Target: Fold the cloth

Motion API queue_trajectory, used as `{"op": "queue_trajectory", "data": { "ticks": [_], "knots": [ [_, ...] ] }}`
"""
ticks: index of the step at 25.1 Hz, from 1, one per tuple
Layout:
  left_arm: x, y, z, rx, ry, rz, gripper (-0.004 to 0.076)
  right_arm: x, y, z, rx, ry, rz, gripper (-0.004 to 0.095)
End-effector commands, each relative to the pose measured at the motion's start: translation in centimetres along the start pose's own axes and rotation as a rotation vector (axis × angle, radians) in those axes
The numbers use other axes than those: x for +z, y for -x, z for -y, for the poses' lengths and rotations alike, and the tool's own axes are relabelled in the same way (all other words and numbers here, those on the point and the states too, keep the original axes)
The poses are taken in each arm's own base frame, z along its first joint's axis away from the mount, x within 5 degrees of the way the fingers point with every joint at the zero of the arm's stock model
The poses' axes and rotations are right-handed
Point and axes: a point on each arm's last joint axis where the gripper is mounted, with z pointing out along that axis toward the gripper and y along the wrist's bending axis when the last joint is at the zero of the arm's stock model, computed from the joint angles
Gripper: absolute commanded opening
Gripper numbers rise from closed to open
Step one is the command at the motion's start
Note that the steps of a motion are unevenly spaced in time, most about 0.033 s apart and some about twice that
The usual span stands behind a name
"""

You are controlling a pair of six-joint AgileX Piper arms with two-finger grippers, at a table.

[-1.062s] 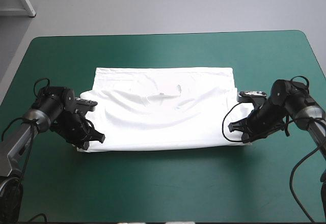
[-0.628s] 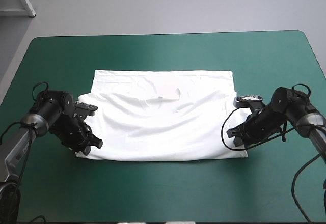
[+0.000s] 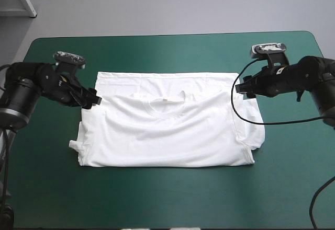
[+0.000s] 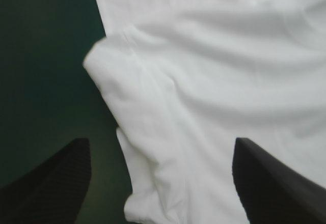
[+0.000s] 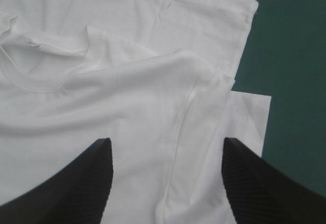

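While the T-shirt (image 3: 167, 123) is lying folded flat across the middle of the teal-green counter (image 3: 167, 52), collar uppermost, the left hand (image 3: 93, 99) is hovering released and empty at its far-left shoulder. The right hand (image 3: 241, 88), likewise released, is hovering at the far-right one, probably lining up on those corners for another fold.

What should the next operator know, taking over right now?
Left gripper: open, empty, by the T-shirt's far left edge.
Right gripper: open, empty, by its far right edge.
T-shirt: flat mid-table on the teal-green cover, doubled over once, collar on top.
Done: first fold, it seems.
Left: sleeves stick out at both sides; probably tuck them, then fold into a bundle.
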Motion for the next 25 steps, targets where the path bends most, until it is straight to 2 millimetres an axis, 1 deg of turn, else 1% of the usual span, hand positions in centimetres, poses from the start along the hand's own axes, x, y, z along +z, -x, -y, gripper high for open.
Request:
{"op": "queue_trajectory", "data": {
  "ticks": [1, 3, 5, 7, 8, 9, 11, 17, 19, 23, 25],
  "knots": [
    [-5.5, 1.0, -0.3, 0.008, 0.066, 0.175, 0.0564, -3.5, 1.0, -0.1, -0.016, -0.057, 0.069, 0.0594],
    [-6.7, 0.5, -0.9, 0.011, 0.150, 0.188, 0.0564, -3.8, 0.5, -0.1, -0.025, -0.073, 0.020, 0.0594],
    [-6.9, 0.1, -1.5, -0.013, 0.216, 0.164, 0.0564, -3.8, -0.2, 0.4, -0.035, -0.125, -0.045, 0.0595],
    [-6.4, -0.1, -1.4, -0.015, 0.205, 0.148, 0.0563, -3.6, -0.8, 1.0, -0.030, -0.171, -0.072, 0.0594],
    [-6.0, -0.2, -1.1, -0.022, 0.180, 0.138, 0.0562, -3.0, -1.2, 1.5, -0.015, -0.186, -0.082, 0.0594],
    [-5.5, -0.4, -0.9, -0.028, 0.157, 0.123, 0.0562, -2.0, -2.0, 2.4, 0.019, -0.191, -0.092, 0.0593],
    [-5.0, -0.6, -0.7, -0.038, 0.127, 0.110, 0.0559, -0.7, -2.9, 3.5, 0.068, -0.189, -0.087, 0.0590],
    [-4.8, -0.7, -0.6, -0.040, 0.114, 0.110, 0.0556, 3.0, -6.0, 6.1, 0.180, -0.162, -0.090, 0.0590],
    [-4.8, -0.6, -0.3, -0.049, 0.090, 0.123, 0.0552, 4.1, -6.3, 6.6, 0.200, -0.138, -0.113, 0.0590],
    [-4.9, -0.5, 0.0, -0.063, 0.053, 0.136, 0.0537, 6.5, -6.2, 6.9, 0.228, -0.057, -0.129, 0.0590],
    [-5.2, -0.6, 0.1, -0.065, 0.050, 0.146, 0.0535, 8.0, -6.3, 7.5, 0.252, -0.051, -0.149, 0.0590]
  ]
}}
